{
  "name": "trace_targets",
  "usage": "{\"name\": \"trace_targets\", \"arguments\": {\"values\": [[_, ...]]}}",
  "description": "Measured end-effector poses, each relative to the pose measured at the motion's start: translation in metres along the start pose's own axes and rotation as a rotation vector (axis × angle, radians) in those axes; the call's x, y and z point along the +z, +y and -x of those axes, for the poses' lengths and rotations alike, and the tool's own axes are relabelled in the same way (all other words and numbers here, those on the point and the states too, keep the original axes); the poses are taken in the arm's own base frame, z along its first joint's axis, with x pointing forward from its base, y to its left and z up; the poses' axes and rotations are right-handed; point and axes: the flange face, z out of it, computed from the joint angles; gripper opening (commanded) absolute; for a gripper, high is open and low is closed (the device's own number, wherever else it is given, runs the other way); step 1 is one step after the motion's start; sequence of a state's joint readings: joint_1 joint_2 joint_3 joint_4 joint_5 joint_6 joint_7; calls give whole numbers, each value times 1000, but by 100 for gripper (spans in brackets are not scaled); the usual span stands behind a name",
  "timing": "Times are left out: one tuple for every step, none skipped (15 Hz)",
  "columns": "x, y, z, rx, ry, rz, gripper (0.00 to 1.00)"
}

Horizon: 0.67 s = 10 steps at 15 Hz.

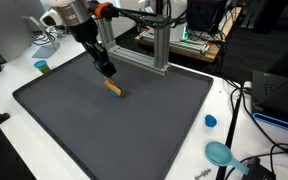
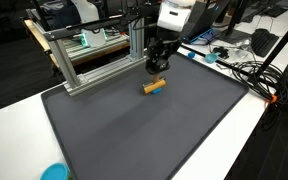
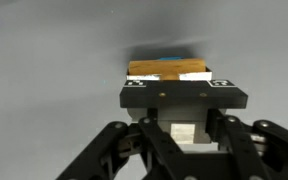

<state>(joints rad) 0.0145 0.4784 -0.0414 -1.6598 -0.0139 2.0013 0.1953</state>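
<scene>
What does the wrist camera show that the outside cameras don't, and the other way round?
Only the wrist view: the block close up, behind the tool.
Only the exterior views: the mat out to its edges, a metal frame, a blue cap, the white table.
Both: the orange block held by the tool above the dark mat.

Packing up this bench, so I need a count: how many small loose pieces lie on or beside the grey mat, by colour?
Blue lump: 1
Green cylinder: 1
Blue cap: 1
Teal round piece: 1
Grey piece: 1
Total: 5
</scene>
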Motion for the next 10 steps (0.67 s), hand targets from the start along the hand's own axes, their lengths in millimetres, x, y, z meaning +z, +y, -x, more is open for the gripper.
{"name": "trace_targets", "arguments": {"values": [[-4,-2,1,-3,31,-8,23],[-6,-3,3,-6,51,-13,23],[-6,-4,5,-8,63,-16,23],[-5,-5,6,-9,71,-18,23],[-4,-5,7,-8,80,-23,23],[-3,-4,8,-4,92,-31,23],[-3,-3,8,1,105,-40,23],[-5,-2,9,8,118,-52,23],[-8,0,9,16,132,-65,23],[-10,2,9,24,140,-72,23]]}}
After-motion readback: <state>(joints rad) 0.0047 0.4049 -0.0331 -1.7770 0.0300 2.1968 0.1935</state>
